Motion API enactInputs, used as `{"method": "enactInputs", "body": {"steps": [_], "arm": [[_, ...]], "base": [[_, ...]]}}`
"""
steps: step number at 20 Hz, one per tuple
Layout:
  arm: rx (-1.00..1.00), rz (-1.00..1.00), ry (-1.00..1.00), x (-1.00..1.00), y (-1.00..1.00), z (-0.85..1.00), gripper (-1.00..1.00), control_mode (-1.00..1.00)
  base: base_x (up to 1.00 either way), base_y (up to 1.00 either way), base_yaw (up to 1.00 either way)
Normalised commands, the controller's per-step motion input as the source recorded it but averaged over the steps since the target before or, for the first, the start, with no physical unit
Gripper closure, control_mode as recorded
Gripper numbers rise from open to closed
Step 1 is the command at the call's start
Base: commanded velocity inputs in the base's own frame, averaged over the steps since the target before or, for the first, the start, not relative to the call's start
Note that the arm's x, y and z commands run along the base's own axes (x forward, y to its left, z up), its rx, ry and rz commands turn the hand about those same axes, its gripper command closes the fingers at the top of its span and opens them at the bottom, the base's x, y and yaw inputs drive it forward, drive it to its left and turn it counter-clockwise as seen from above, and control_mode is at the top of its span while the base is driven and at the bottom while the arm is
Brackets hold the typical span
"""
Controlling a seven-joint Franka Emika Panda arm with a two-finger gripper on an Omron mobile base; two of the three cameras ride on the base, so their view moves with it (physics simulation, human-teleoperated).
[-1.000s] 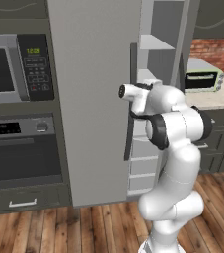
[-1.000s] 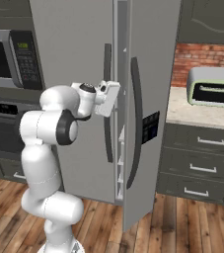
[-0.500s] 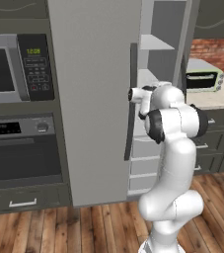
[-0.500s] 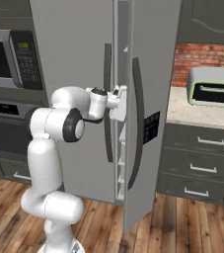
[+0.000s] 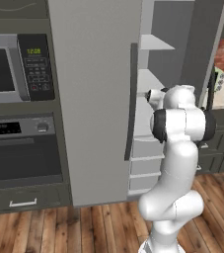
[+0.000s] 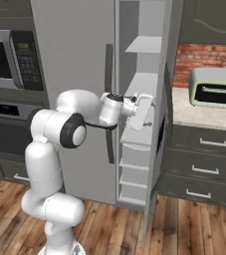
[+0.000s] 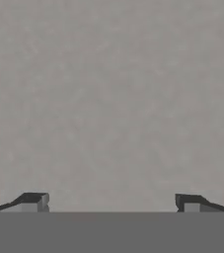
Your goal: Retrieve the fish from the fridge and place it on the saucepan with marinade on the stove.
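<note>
Here fridge [image 6: 79, 60] door ajar, wood floor [image 6: 184, 224].

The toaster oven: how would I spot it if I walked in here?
Find the tall grey fridge with its right door swung open. On the pale counter right of it, against red brick, sits the toaster oven: a small rounded pale green box with a dark window, unlike the built-in microwave.

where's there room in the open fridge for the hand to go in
The fridge has its right door swung out. Its white shelves look bare, so the gaps between them are free. The tight spot is mid-height, where the open gripper sits between the left door's dark handle and the open door's edge.
</note>
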Motion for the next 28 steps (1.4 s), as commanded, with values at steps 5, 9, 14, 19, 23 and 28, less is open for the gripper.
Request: {"method": "enactInputs", "body": {"steps": [5,9,14,19,23,28], "arm": [[0.0,-0.01,-0.1,-0.68,-0.25,0.0,-1.0,-1.0],[0.06,0.0,-0.18,-0.67,0.25,0.31,-1.0,-1.0],[0.13,0.0,-0.24,-0.45,0.86,0.39,-1.0,-1.0],[0.25,0.02,-0.42,-0.22,1.0,0.07,-1.0,-1.0],[0.39,0.02,-0.48,-0.14,1.0,0.0,-1.0,-1.0],[0.44,0.14,-0.43,-0.26,0.87,0.01,-1.0,-1.0]], "base": [[0.0,0.0,0.0],[0.0,0.0,0.0],[0.0,0.0,0.0],[0.0,0.0,0.0],[0.0,0.0,0.0],[0.0,0.0,0.0]]}}
